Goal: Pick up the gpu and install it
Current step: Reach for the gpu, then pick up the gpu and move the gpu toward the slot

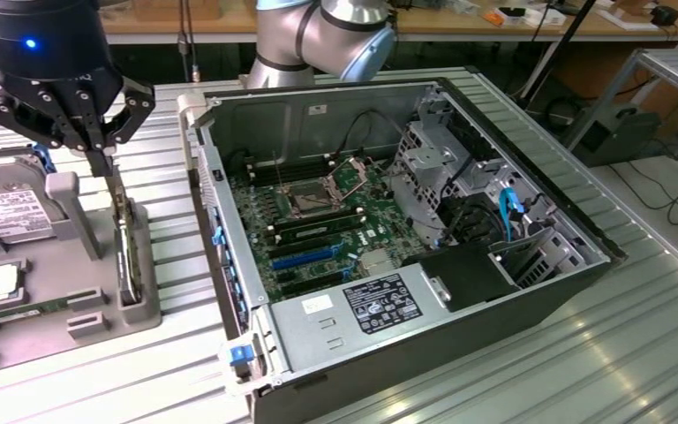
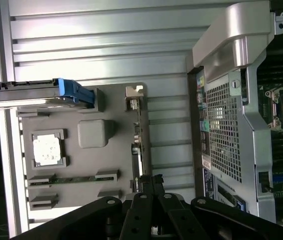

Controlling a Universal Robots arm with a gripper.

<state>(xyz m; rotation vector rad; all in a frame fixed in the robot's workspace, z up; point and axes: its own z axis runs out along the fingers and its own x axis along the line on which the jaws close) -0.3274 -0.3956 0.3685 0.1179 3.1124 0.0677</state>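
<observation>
Above the grey tray point(image 1: 86, 291) my gripper point(image 1: 109, 166) has open air; the case wall point(image 1: 212, 203) stands close on one side, the hard drive point(image 1: 10, 216) seemingly near on the other.

Robotics lab, ribbed metal workbench point(image 1: 621, 353), open computer case point(image 1: 244, 115), cluttered desks point(image 1: 457, 28) behind

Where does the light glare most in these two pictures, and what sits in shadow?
Exterior view: the ribbed table gleams palest on the exterior view's left; the computer case is dim inside; a blue light glows on the arm. Wrist view: the table's ribs catch bright bands, while the gripper, shut above the card, is a dark shape.
</observation>
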